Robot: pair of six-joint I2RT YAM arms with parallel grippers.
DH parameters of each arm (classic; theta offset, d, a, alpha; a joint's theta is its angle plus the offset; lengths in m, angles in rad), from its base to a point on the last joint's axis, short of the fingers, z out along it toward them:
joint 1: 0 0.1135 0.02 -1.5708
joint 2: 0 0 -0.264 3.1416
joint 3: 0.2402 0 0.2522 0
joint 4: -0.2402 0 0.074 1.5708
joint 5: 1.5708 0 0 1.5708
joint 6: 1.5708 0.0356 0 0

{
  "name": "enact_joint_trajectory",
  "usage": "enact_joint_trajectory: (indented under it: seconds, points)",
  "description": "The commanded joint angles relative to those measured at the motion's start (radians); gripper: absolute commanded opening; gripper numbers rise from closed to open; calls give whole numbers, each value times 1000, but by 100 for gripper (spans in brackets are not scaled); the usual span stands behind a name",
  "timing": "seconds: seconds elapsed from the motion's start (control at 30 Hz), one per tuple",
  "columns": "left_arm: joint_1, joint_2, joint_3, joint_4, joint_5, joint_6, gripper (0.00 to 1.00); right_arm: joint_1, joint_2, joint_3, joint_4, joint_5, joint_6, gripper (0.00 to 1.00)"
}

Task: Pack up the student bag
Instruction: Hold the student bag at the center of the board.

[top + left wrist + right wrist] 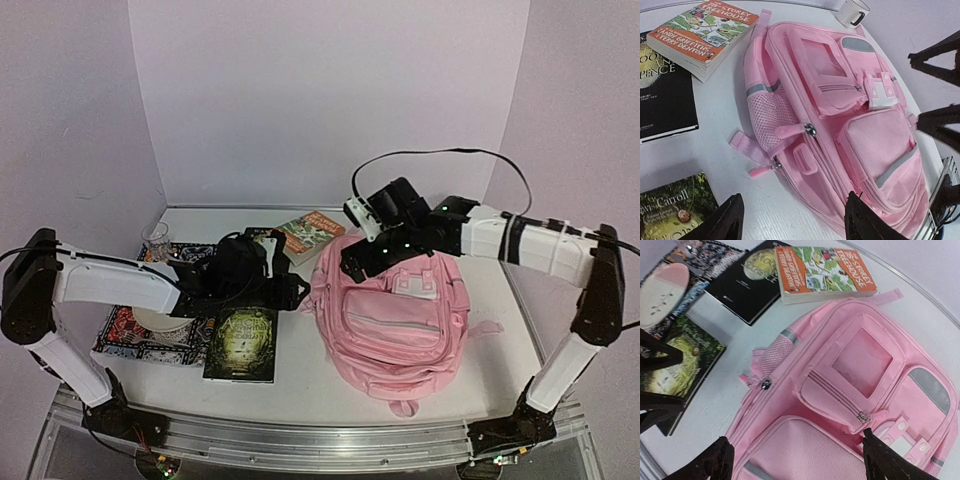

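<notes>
Two robot arms reach over a white table (300, 385). The pink backpack (395, 320) lies flat right of centre, front pockets facing up. The left gripper (794, 200) hangs above its left edge, fingers spread wide, holding nothing. The right gripper (795, 437) hangs above its far end, equally wide and empty. An orange paperback (312, 232) and a green book (242, 345) lie to its left.

Noted pink student bag (395, 320) lying flat on white table (300, 395), pockets up, right of centre. Found right gripper (352, 262) over its far left corner, left gripper (296, 290) just beside its left edge; jaw state unreadable from above. Logged green book (241, 345), orange book (310, 233), glass (156, 238) and patterned placemat (125, 335) bearing a pale plate (160, 322), all to the left.
</notes>
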Motion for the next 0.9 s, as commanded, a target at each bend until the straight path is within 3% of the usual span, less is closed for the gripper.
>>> enact_joint_trajectory:
  seconds: [0.0, 0.33, 0.53, 0.7, 0.87]
  points:
    - [67, 86, 119, -3, 100, 187, 71, -1, 162, 88, -40, 136, 21, 87]
    - [163, 237, 229, 0, 328, 251, 71, -12, 364, 209, -38, 225, 12, 78]
    - [175, 270, 249, -1, 370, 219, 70, -17, 423, 225, -38, 232, 9, 68]
    - [209, 306, 256, 21, 450, 114, 68, -17, 413, 220, -36, 213, 4, 48]
    - [225, 328, 264, 79, 541, -1, 66, -17, 391, 210, -26, 171, -3, 20]
